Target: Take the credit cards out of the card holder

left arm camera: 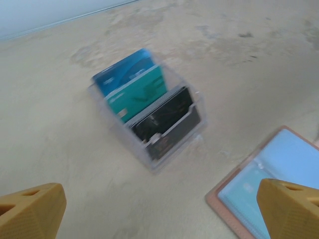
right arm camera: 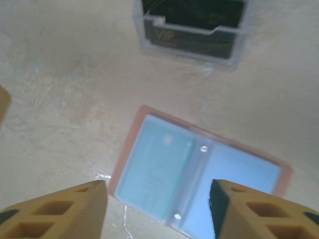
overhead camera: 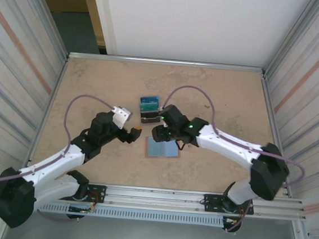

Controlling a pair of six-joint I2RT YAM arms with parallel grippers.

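Note:
The pink card holder point(overhead camera: 162, 148) lies open and flat on the table, its blue-grey inside facing up. In the right wrist view a teal credit card point(right arm camera: 154, 172) sits inside the left clear sleeve of the card holder point(right arm camera: 130, 144); the right sleeve looks pale blue. My right gripper point(right arm camera: 159, 211) hovers at the card holder's far edge, jaws apart, nothing between them. My left gripper point(left arm camera: 159, 216) stands wide open over bare table, left of the card holder point(left arm camera: 219, 199), holding nothing. From above, the left gripper point(overhead camera: 137, 132) and right gripper point(overhead camera: 161, 135) flank the card holder's far edge.
A clear plastic box point(overhead camera: 149, 109) stands just beyond the card holder, holding upright blue and teal cards point(left arm camera: 134, 82) at the back and dark cards point(left arm camera: 164, 117) in front. Metal rails edge the tan table point(overhead camera: 95, 85), with striped walls on both sides.

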